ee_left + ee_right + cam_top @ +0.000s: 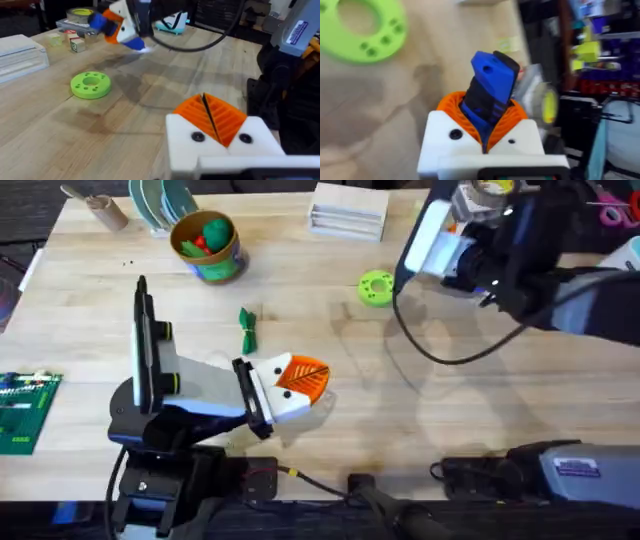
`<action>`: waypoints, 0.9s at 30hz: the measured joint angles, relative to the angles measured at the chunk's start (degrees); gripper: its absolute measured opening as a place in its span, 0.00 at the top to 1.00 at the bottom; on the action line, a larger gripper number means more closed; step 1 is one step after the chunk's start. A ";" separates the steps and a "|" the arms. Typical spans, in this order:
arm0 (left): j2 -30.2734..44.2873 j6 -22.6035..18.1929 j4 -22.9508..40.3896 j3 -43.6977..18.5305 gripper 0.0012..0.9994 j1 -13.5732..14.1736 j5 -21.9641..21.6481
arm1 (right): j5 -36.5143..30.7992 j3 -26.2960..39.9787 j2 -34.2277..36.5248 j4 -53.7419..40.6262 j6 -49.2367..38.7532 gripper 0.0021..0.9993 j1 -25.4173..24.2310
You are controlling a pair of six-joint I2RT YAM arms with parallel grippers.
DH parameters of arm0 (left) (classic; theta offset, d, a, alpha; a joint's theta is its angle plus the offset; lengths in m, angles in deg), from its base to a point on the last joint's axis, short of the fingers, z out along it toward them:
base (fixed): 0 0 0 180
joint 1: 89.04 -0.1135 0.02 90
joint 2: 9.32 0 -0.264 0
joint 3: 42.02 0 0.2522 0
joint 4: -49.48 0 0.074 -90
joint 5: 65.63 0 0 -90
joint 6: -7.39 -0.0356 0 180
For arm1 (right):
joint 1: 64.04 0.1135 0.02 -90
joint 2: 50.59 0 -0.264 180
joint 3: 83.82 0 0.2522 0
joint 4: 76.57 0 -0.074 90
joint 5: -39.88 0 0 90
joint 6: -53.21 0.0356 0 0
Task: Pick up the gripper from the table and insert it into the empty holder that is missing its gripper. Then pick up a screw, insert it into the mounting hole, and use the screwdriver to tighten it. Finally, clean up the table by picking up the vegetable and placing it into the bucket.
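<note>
The right tool (487, 131), white with orange ribbed pads, is clenched on the chunky bright-blue cylindrical screwdriver (489, 95), raised above the far right of the pale wooden desk (450, 390). The left tool (297, 383) rests low near the desk's middle, its orange pads pressed together on nothing. The slender green toy vegetable (247, 329) lies on the desk just beyond the left tool — well apart from the right one. The short yellow-gold bucket (209, 248) stands farther back, green and red toys inside. A round lime-green disc (376, 288) sits beside the right tool.
</note>
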 joint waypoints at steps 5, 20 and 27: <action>-0.01 0.00 0.00 0.00 1.00 0.00 0.00 | -1.57 0.26 5.58 -2.25 -3.00 0.98 0.07; 0.00 0.00 0.00 0.00 1.00 0.00 0.00 | -3.00 2.75 6.93 -6.37 -3.51 0.01 -0.13; 0.00 0.00 0.02 0.00 1.00 0.00 0.00 | -3.45 2.75 6.91 -6.73 2.39 0.01 2.51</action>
